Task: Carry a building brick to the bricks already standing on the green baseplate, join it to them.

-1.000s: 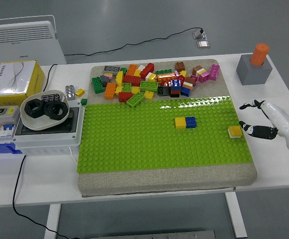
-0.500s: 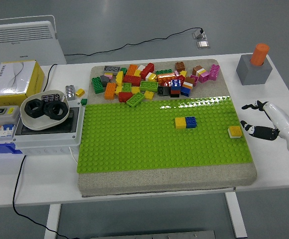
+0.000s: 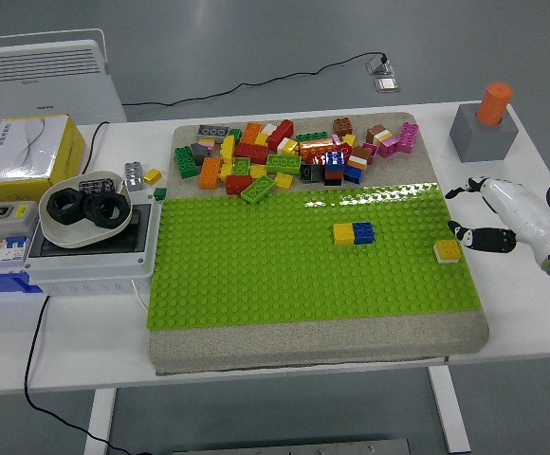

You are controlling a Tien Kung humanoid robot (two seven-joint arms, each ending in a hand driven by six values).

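On the green baseplate [image 3: 256, 265] stand a yellow brick [image 3: 343, 233] and a blue brick [image 3: 363, 233], joined side by side right of centre. A small yellow-and-white brick [image 3: 447, 250] sits at the baseplate's right edge. My right hand [image 3: 463, 210] hovers just right of that brick, fingers spread, holding nothing. A pile of loose bricks [image 3: 284, 156] in many colours lies on the grey mat behind the baseplate. My left arm is out of the picture.
A grey block with an orange cylinder [image 3: 485, 121] stands at the back right. On the left are a white bowl of black nuts [image 3: 85, 207] on a grey box, a yellow carton [image 3: 24, 152] and a switch box [image 3: 0, 237].
My right hand has shifted up and slightly left, toward the table's far side, staying open beside the small yellow brick. The bricks have not moved.
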